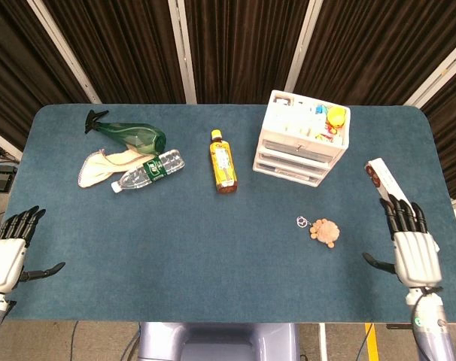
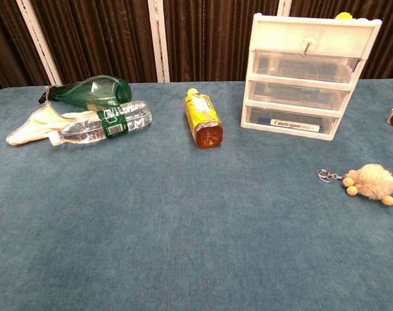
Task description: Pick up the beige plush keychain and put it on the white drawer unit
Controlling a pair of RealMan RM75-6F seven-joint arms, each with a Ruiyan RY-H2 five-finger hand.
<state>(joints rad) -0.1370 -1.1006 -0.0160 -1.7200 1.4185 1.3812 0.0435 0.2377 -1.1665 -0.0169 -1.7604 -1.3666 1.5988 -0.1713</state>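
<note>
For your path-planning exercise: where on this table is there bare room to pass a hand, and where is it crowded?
Bare cloth runs along the near edge between the left robot hand and right robot hand, broken only by the beige plush keychain. Crowded: the back left, where green spray bottle, cloth and water bottle touch, and around the white drawer unit.

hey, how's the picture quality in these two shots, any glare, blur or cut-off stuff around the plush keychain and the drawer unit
Head view: even light, sharp, soft shadows; the beige plush keychain reads clearly, and the right hand is in frame. Chest view: lower angle, the white drawer unit shows mild sheen on its clear drawer fronts, the keychain sits near the right edge, no hands visible.
</note>
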